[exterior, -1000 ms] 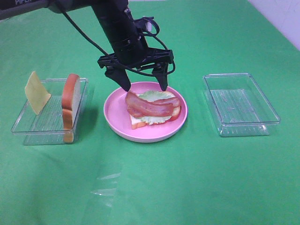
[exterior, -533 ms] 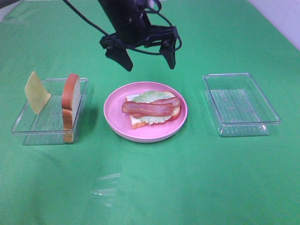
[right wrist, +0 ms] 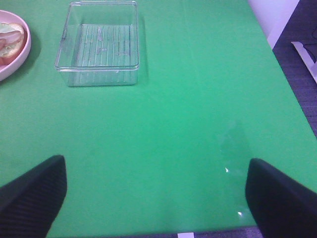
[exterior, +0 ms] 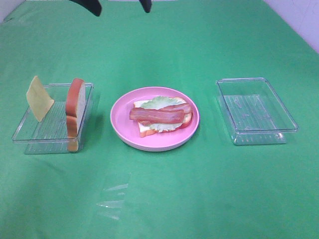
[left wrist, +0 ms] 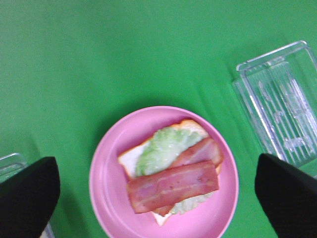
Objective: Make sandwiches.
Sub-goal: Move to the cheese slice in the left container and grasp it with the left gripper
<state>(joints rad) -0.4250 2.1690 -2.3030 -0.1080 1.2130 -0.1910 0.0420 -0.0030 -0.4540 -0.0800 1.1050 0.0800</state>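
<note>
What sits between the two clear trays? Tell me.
The pink plate holding the open sandwich, with bare green cloth either side; the exterior high view shows it.

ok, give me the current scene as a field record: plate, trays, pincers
plate: pink plate, middle of green cloth
stack on plate: bottom bread slice, lettuce leaf, bacon strips on top
left tray: cheese square leaning at its left end, second bread slice standing on edge
right tray: no food visible
left pincer: open, high above plate, holds nothing
right pincer: open, over bare cloth, holds nothing

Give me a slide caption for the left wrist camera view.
Open left gripper frames a pink plate holding bread, lettuce and two bacon strips; a clear tray sits alongside.
</note>
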